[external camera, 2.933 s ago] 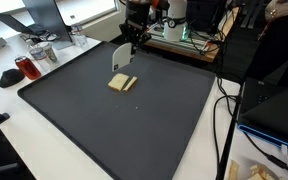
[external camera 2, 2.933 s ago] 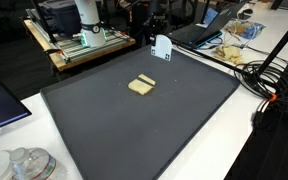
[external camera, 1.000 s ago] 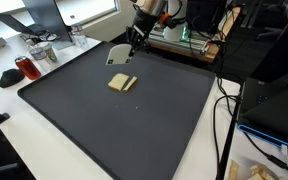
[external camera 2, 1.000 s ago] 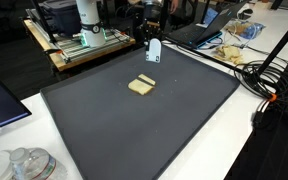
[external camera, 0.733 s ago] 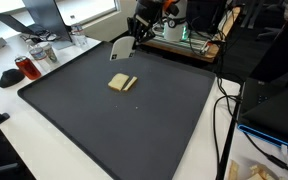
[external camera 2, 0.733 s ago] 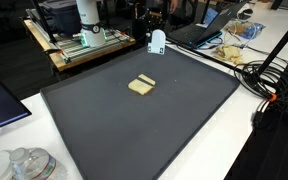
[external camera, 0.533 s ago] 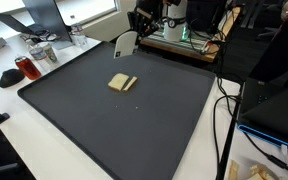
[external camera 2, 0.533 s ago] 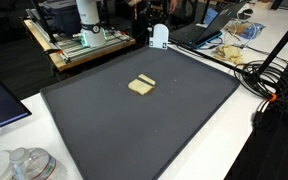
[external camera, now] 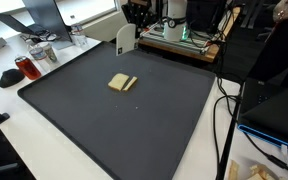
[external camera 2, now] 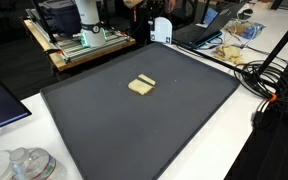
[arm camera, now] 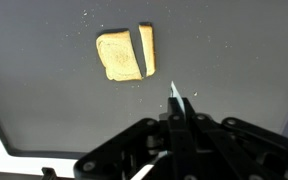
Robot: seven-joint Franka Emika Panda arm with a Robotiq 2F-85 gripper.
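Note:
A slice of toast (arm camera: pixel 119 54) lies on the dark mat (arm camera: pixel 234 60) with a thin strip (arm camera: pixel 147 50) cut off and lying just beside it; both exterior views show the pair (external camera: pixel 122 83) (external camera 2: pixel 142 86) mid-mat. My gripper (arm camera: pixel 177 110) is shut on a white flat blade (arm camera: pixel 174 93), whose pointed tip sticks out between the fingers. In both exterior views the gripper (external camera: pixel 136 14) (external camera 2: pixel 156 10) hangs above the mat's far edge, the white blade (external camera: pixel 125 40) (external camera 2: pixel 162 30) dangling below it, well clear of the toast.
A wooden bench with equipment (external camera: pixel 179 40) (external camera 2: pixel 84 45) stands right behind the gripper. A red can (external camera: pixel 26 68) and clutter sit beside the mat. Cables (external camera: pixel 224 120) run along the white table, and a food bag (external camera 2: pixel 229 48) and laptop (external camera 2: pixel 199 30) lie nearby.
The gripper has risen, carrying the white blade, which has swung to hang more upright. The toast pieces have not moved.

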